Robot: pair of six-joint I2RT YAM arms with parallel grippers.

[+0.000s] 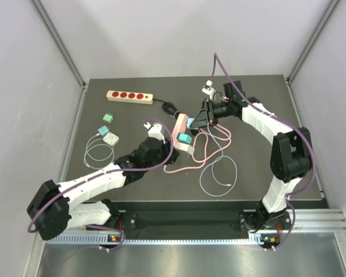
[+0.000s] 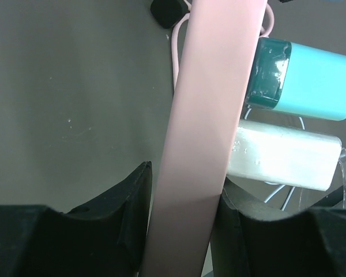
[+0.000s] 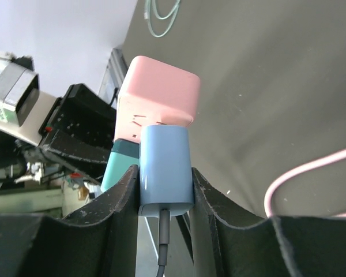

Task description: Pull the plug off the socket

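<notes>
The left arm lies low and stretched, going from its base at the near left corner in a diagonal to the middle of the table (image 1: 265, 92). Its wrist is turned toward the pink power strip (image 1: 180, 128). The left gripper (image 1: 172, 142) pinches the near end of this strip. In the left wrist view both dark fingers (image 2: 130, 202) press on the long sides of the strip (image 2: 207, 133), one on each side. A teal plug (image 2: 305, 81) and a white plug (image 2: 282, 158) stick out of the strip side by side, just past the fingers. The right arm stands up from its base at the near right and folds at the elbow, and its forearm reaches to the left over the far part of the table. The right gripper (image 1: 199, 120) meets the far end of the strip. In the right wrist view its fingers (image 3: 118, 196) are closed on a blue plug (image 3: 164, 167), touching it on both flat sides. This plug sits against the face of the strip (image 3: 158, 92) and seems to be fully in the socket, but its own body hides the joint. A grey cable (image 3: 161, 242) leaves the plug between the fingers. A pink cable (image 1: 205, 147) lies in loops on the table beside the strip. A beige power strip (image 1: 130, 96) with red sockets lies well apart, at the far left.
</notes>
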